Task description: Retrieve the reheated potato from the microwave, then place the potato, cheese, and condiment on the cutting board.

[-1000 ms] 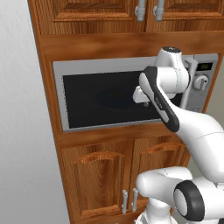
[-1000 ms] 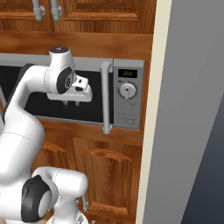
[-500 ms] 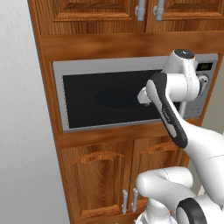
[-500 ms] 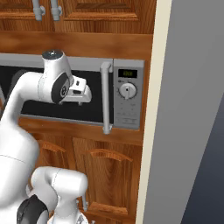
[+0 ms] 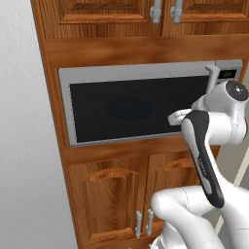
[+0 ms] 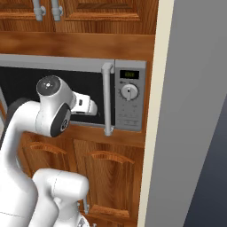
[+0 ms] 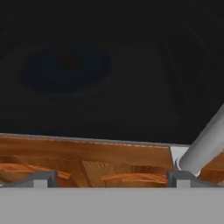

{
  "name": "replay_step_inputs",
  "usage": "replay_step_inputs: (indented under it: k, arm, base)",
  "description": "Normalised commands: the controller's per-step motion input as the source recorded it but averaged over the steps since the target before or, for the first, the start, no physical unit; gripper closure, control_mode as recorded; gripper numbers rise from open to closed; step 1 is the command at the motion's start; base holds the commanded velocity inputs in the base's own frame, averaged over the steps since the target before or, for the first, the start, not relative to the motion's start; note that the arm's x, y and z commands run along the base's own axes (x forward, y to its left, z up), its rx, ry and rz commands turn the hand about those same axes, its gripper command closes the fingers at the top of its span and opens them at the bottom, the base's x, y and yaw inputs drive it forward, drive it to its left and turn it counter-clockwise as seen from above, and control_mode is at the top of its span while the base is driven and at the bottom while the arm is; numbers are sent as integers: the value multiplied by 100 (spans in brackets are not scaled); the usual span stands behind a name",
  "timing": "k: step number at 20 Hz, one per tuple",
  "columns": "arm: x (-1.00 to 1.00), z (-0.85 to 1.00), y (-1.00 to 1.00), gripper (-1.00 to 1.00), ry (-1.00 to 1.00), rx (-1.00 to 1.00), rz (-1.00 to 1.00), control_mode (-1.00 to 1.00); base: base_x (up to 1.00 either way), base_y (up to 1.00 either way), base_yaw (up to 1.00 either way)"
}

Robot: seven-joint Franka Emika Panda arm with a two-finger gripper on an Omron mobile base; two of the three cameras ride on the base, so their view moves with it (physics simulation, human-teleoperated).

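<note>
Nearest to the hand camera, the two finger tips (image 7: 41,178) are seen well apart at the bottom of the hand view, with nothing between them; the gripper (image 7: 107,179) is therefore judged to be spread wide and to be carrying nothing. In the right base view the gripper (image 6: 91,107) is pointed toward the door, just short of the dark glass.

Just beyond the right fingertip, the door handle (image 7: 204,144) is seen as a grey bar rising diagonally from its lower mount. In the right base view this handle (image 6: 107,99) is shown as a vertical bar along the right edge of the door, and it lies to the right of the gripper, close but apart from it. Its long axis is upright in the room. That offset is the relation on which the coming move is judged to turn: a short sideways shift to the right would be needed to bring the bar between the jaws, with the jaws set across it.

Farther back, the microwave (image 5: 136,75) is seen with its door shut, the control panel (image 6: 129,101) with its round knob lying to the right of the handle. Through the glass only a faint dark turntable disc (image 7: 65,68) is made out; the potato is presumed to be inside, but it cannot be distinguished. Wooden cabinet doors (image 5: 114,199) are seen below.
</note>
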Motion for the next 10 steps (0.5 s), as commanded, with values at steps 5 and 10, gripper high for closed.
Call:
replay_step_inputs:
  k: [5,10]
  arm:
    - [-28,14,-50,-100,0,2,-6,-100]
    - [0,4,-59,-100,0,4,-1,-100]
  base:
    - [0,0,0]
    - [0,0,0]
